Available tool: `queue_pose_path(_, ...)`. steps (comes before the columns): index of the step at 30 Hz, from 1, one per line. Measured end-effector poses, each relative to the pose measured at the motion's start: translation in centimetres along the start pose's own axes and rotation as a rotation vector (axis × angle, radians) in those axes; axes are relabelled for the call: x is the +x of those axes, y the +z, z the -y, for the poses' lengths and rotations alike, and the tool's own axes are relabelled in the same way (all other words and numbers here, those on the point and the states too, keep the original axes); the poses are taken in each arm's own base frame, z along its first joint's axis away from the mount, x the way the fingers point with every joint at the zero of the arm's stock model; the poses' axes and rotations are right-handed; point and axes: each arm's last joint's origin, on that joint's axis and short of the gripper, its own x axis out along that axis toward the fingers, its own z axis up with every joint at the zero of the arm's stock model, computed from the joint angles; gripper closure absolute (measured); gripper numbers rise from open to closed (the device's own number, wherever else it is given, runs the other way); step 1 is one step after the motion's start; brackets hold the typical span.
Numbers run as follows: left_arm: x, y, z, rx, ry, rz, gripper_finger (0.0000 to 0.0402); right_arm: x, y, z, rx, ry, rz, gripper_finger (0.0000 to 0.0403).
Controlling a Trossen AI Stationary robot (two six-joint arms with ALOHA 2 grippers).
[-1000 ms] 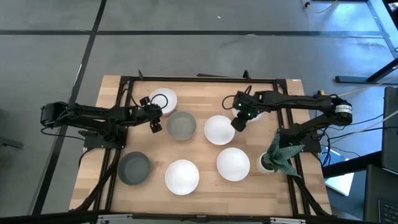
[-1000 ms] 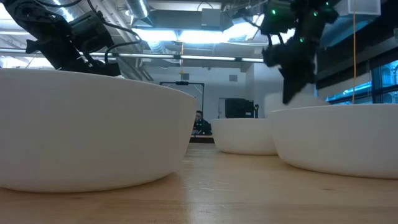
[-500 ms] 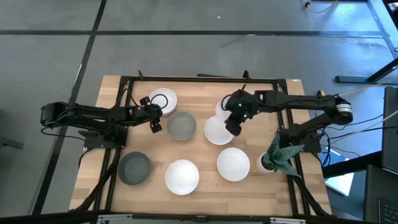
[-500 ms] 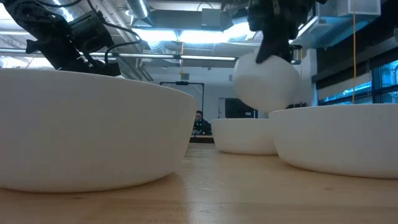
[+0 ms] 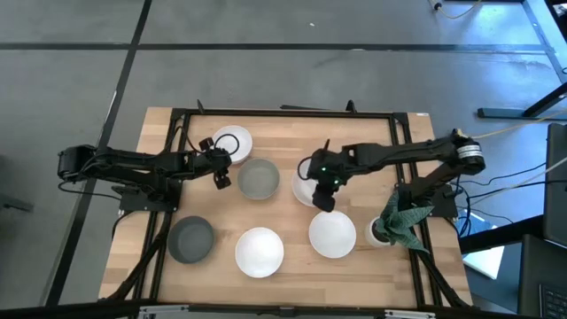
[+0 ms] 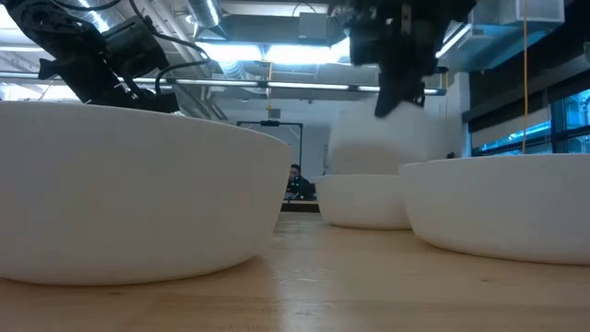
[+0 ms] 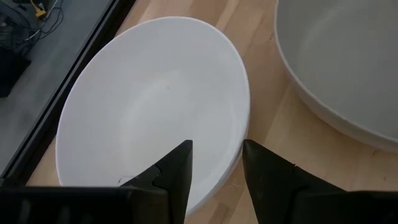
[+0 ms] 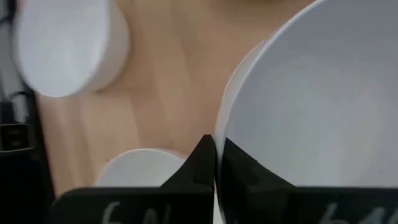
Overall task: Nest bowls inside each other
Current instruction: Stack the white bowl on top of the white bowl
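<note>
My right gripper [image 5: 324, 197] is shut on a white bowl [image 6: 387, 148]. It holds that bowl over the centre white bowl [image 5: 301, 184], just above it in the low view. My left gripper [image 5: 221, 175] is open and hovers between the far-left white bowl [image 5: 232, 143] and a grey bowl [image 5: 258, 178]. In its wrist view the fingers [image 7: 180, 168] stand over that white bowl's rim [image 7: 239, 146]. Two more white bowls [image 5: 332, 233] [image 5: 260, 251] and a second grey bowl [image 5: 190, 239] rest on their bases near the table's near edge. My right gripper pinches the held bowl's rim [image 8: 222, 134], one finger inside the bowl and one outside. The fingers come from above, slanting toward the table's near edge. The bowl hangs tilted over the centre bowl [image 6: 364, 198]; whether the two touch I cannot tell.
A small white pot with a green plant [image 5: 390, 226] stands at the table's right near corner. A black frame [image 5: 283, 113] runs along the table's edges. Bare wood [image 5: 283, 133] lies along the far side between the arms.
My right gripper has taken a white bowl from the far right part of the table and lifted it. It carried the bowl toward the table's left and near edge, and now holds it over the centre white bowl.
</note>
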Motion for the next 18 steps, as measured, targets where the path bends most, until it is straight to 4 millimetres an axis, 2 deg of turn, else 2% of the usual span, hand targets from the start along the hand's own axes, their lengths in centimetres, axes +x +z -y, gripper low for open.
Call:
queue_pose_path(6,0.0,0.0,0.0,-0.001,0.000,0.002,0.0266,2.7,0.0,0.9,-0.004,-0.046,-0.085,0.0399)
queue_pose_path(10,0.0,0.0,0.0,-0.001,0.000,0.003,0.0266,3.7,0.0,1.4,-0.009,-0.130,-0.094,0.0399)
queue_pose_path(18,0.0,0.0,0.0,-0.002,0.000,0.004,0.0266,3.5,-0.4,2.8,0.004,-0.284,-0.126,0.0399)
